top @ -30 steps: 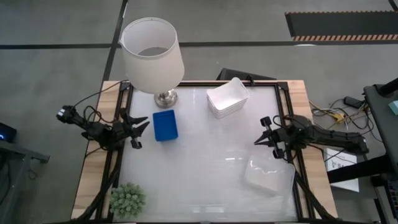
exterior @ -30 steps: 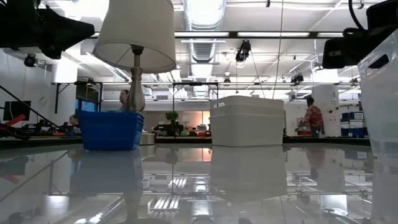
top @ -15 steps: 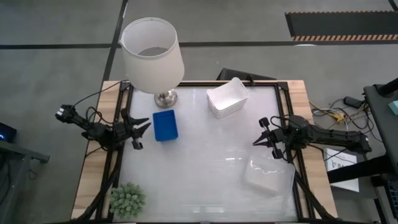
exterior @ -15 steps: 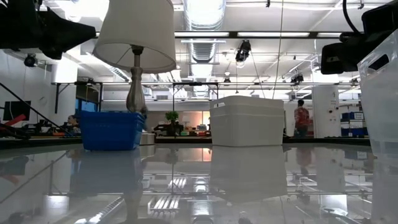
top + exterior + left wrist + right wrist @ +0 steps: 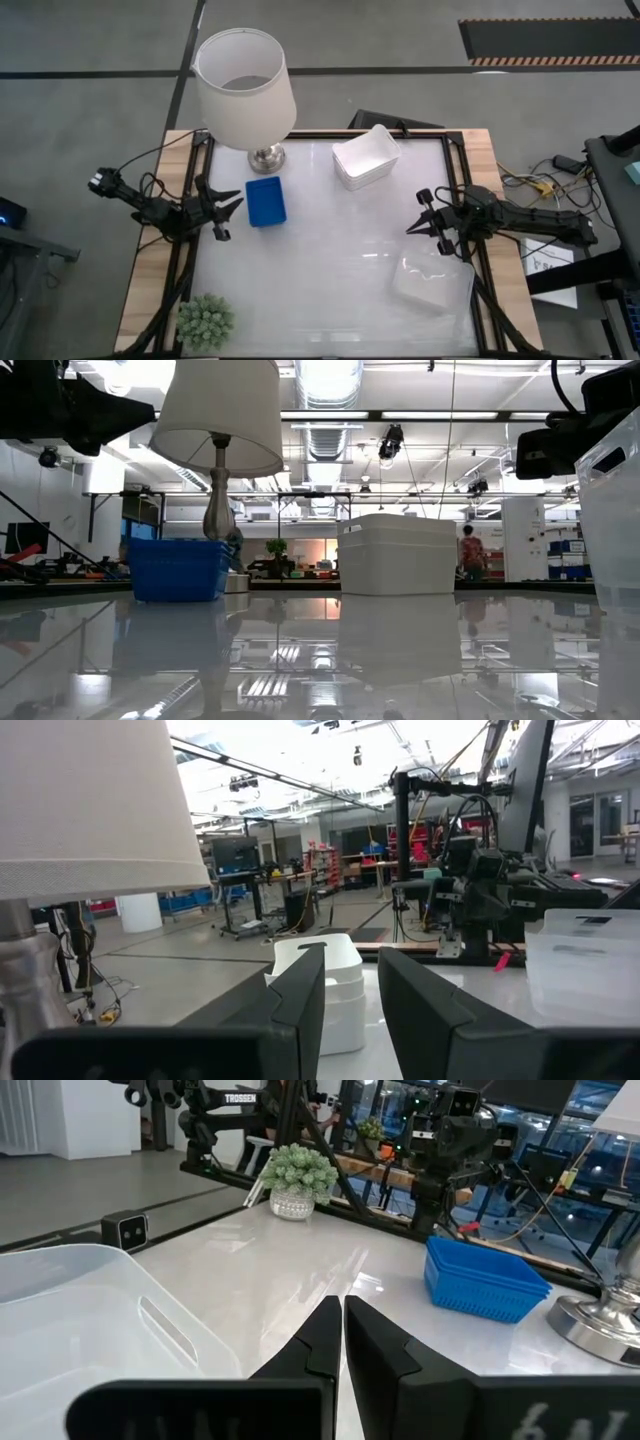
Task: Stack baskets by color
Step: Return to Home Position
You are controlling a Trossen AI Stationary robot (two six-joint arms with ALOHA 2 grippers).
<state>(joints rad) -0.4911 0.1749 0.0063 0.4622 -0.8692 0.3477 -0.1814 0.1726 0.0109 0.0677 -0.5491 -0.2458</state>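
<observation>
A blue basket (image 5: 265, 201) rests on its base on the glossy white table, left of centre. White baskets (image 5: 366, 157) sit nested at the far middle. A clear basket (image 5: 432, 283) lies near the right front. My left gripper (image 5: 232, 213) hovers open at the left edge, just left of the blue basket, nothing between its fingers (image 5: 300, 1005). My right gripper (image 5: 411, 230) hovers shut at the right edge, above and just behind the clear basket (image 5: 100, 1310), pointing across the table toward the blue basket (image 5: 485, 1285).
A lamp with a white shade (image 5: 243, 85) stands on its metal foot (image 5: 266, 157) at the far left, close behind the blue basket. A small potted plant (image 5: 206, 320) sits at the near left corner. The table's middle (image 5: 330, 250) is bare.
</observation>
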